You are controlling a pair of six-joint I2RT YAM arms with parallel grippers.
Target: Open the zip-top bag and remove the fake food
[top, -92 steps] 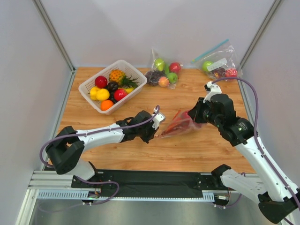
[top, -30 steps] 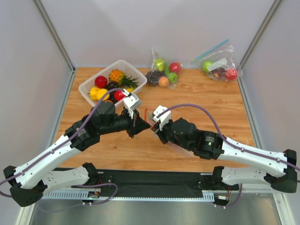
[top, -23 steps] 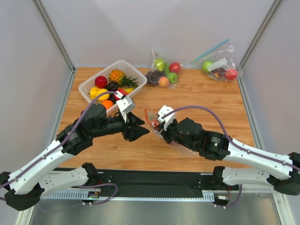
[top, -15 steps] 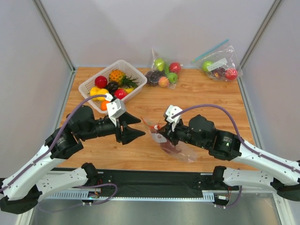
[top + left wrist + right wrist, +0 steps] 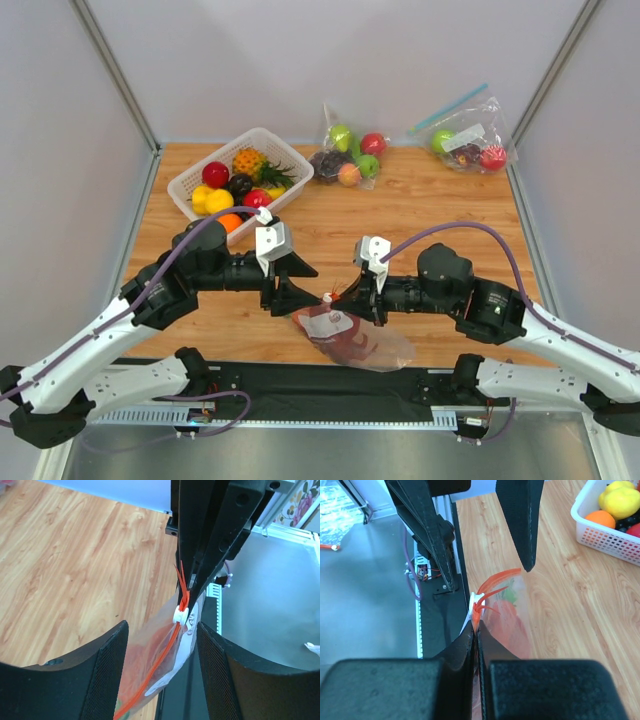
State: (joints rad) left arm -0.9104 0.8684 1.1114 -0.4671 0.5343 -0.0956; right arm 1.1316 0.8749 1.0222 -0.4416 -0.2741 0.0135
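The zip-top bag (image 5: 350, 338) hangs near the table's front edge, clear with an orange-red zip strip (image 5: 165, 655) and a white slider (image 5: 180, 614). Red fake food (image 5: 345, 346) with a bit of green shows blurred through the plastic. My right gripper (image 5: 336, 297) is shut on the strip's end beside the slider; in its own wrist view the right gripper (image 5: 476, 629) pinches the orange strip of the bag (image 5: 512, 622). My left gripper (image 5: 317, 285) is open, facing the right one. The bag's top edge (image 5: 150, 672) lies between its fingers (image 5: 102, 680), untouched.
A white basket (image 5: 186, 181) of small fruits stands at the back left. Two other clear bags of fruit lie along the back edge, one in the middle (image 5: 345, 155) and one with a blue zip strip (image 5: 465, 135). The black base rail (image 5: 300, 385) runs below the hanging bag.
My left gripper opened, drew back to the left, then came in again round the bag's top. My right gripper carried the bag left and toward the front edge.
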